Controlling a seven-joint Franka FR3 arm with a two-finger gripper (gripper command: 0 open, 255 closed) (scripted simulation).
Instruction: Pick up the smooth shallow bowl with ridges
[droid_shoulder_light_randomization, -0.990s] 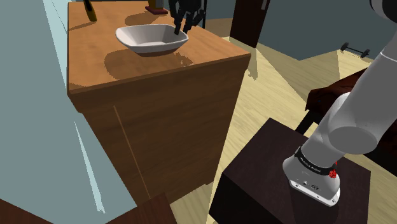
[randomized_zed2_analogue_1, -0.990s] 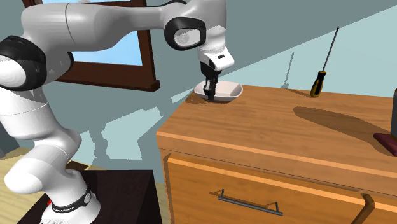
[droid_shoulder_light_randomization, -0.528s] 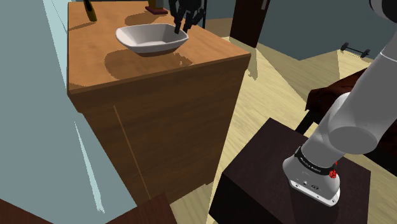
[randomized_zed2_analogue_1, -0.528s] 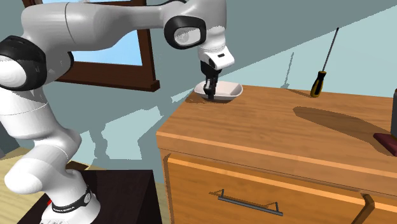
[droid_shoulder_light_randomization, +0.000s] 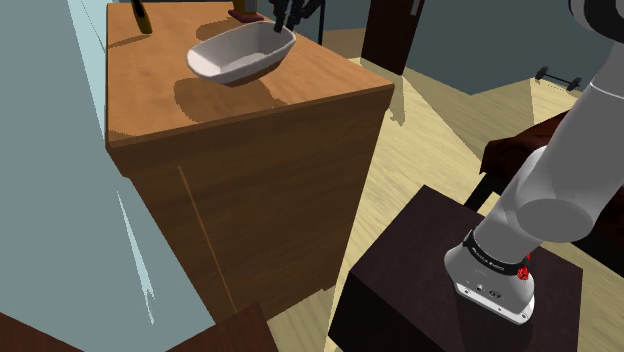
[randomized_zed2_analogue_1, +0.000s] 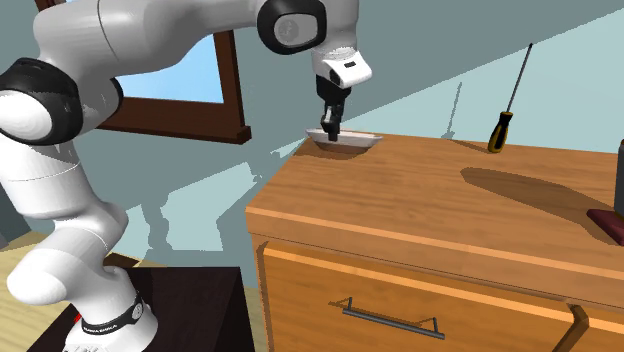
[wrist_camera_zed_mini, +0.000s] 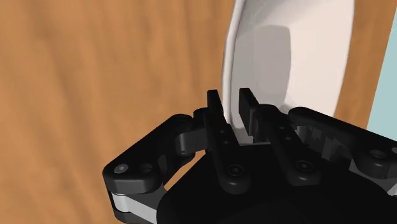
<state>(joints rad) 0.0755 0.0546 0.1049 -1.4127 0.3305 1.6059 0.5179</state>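
A white shallow bowl (droid_shoulder_light_randomization: 238, 55) hangs tilted a little above the wooden dresser top (droid_shoulder_light_randomization: 150, 100), its shadow lying on the wood under it. My black gripper (droid_shoulder_light_randomization: 283, 28) is shut on its rim at the end nearer the arm. The second exterior view has the bowl (randomized_zed2_analogue_1: 348, 141) at the dresser's far corner, with the gripper (randomized_zed2_analogue_1: 331, 130) coming down on it from above. In the wrist view the two fingers of the gripper (wrist_camera_zed_mini: 230, 102) clasp the thin rim of the bowl (wrist_camera_zed_mini: 292, 57) between them.
A screwdriver (randomized_zed2_analogue_1: 505, 105) stands upright on its handle at the back of the dresser top (randomized_zed2_analogue_1: 450, 200). A dark red object (randomized_zed2_analogue_1: 607, 222) lies at the top's right edge. A drawer with a metal handle (randomized_zed2_analogue_1: 390, 317) faces front. The dark stand (droid_shoulder_light_randomization: 440, 270) sits beside the dresser.
The bowl has come up off the dresser top and tipped, carried by the gripper as the hand rose. The fingers closed slightly tighter on the rim.
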